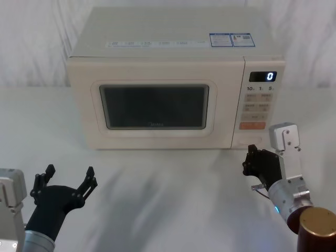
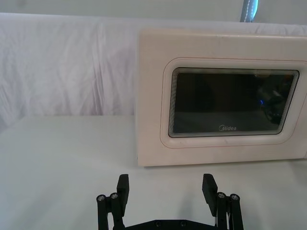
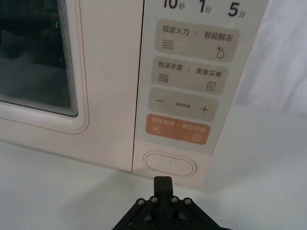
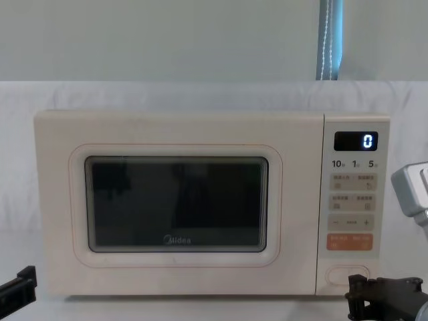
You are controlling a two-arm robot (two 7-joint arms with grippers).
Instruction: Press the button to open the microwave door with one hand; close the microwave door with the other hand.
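Nearest to me, my left pincer (image 1: 67, 176) hovers low over the white desk (image 1: 168, 194) on the left, its two black fingers spread wide and holding nothing; in the left wrist view the fingertips (image 2: 123, 184) stand well apart and aim at the left part of the microwave door (image 2: 223, 98), with open desk between them and it. On the right, my right pincer (image 1: 252, 157) is held forward, just short of the lower right corner of the microwave (image 1: 173, 79), its fingers pressed together into a single tip. In the right wrist view that tip (image 3: 162, 184) sits just below the button (image 3: 170, 164), very close, though I cannot tell whether it touches. The button is the wide cream pill at the bottom of the control panel (image 3: 189, 81), directly under the orange key (image 3: 178, 129). In the chest view I see the right pincer (image 4: 364, 304) low at the right, beneath the button (image 4: 348, 274). Farther back, the door lies flush with the cream front, shut, its dark window (image 1: 153, 106) taking up most of the face to the left of the panel. At the top of the panel the display (image 1: 262, 76) reads 0. The microwave stands on the desk against a white draped cloth (image 1: 31, 42).
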